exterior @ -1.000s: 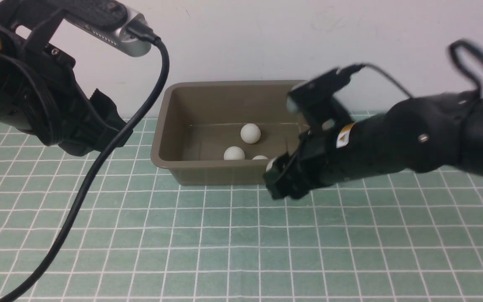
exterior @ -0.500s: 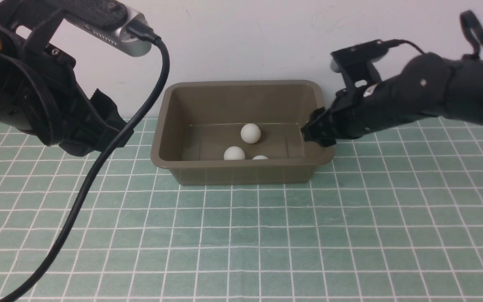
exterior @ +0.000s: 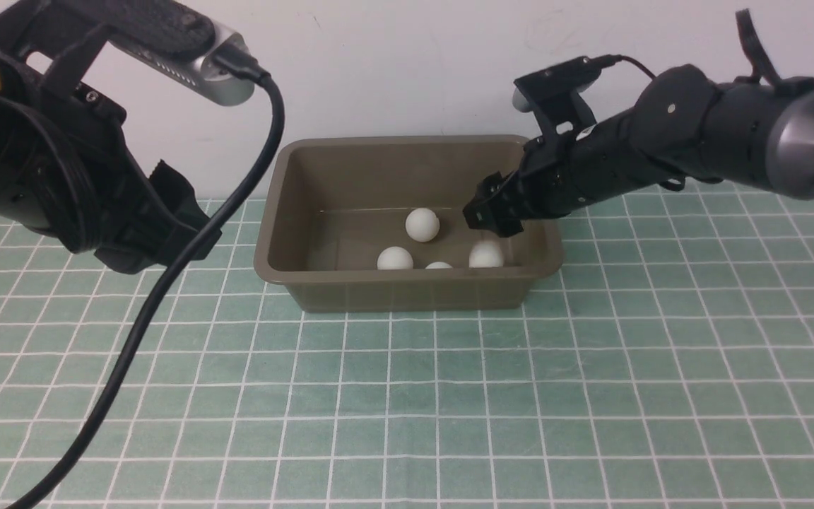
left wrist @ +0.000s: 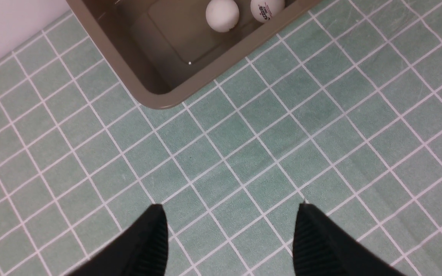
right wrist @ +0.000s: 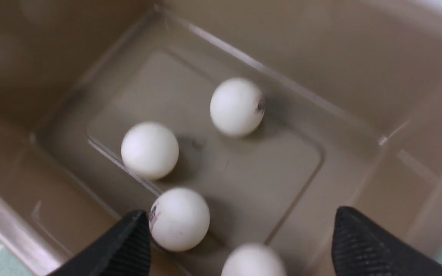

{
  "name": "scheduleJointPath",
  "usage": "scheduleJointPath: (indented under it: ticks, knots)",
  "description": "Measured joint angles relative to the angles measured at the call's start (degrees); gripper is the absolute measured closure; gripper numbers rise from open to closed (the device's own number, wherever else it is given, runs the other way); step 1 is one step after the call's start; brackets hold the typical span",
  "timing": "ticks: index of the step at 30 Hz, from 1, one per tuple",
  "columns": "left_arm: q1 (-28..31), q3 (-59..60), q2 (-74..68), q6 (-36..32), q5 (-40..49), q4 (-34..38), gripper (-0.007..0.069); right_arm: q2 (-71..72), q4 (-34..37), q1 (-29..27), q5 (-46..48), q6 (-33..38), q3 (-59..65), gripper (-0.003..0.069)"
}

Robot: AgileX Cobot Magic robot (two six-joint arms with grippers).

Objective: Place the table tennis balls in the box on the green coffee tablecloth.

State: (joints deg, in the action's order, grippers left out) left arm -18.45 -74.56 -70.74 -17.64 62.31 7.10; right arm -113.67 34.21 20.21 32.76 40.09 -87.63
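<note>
Table tennis balls [right wrist: 236,106], 4 in box [exterior: 407,295], right gripper [right wrist: 240,214] spread empty above, left gripper [left wrist: 231,209] parted, empty

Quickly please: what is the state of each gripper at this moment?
The left gripper: open, empty, above the tablecloth.
The right gripper: open, empty, over the box.

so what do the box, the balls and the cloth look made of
Box: looks like moulded plastic, olive-brown with a slight sheen; rounded corners and rolled rim suggest it.
Balls: likely thin hard plastic, matte white, with a small printed mark on some.
Cloth: matte green with a white grid; fabric or coated sheet, hard to tell.
</note>
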Motion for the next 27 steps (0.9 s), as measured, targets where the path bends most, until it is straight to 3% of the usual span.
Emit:
scheduleJointPath:
  ticks: [10,17,27]
  knots:
    - [0.0,0.0,0.0,0.0,0.2,0.0,0.0230,14.4,-5.0,-1.1,-1.6,-2.1,0.1,0.0078]
    - [0.0,0.0,0.0,0.0,-0.3,0.1,0.0230,28.9,-10.7,-7.0,-2.0,-8.6,0.1,0.0108]
    - [0.0,0.0,0.0,0.0,-3.0,0.2,0.0230,44.6,-23.6,-11.8,14.2,-15.4,1.7,0.0125]
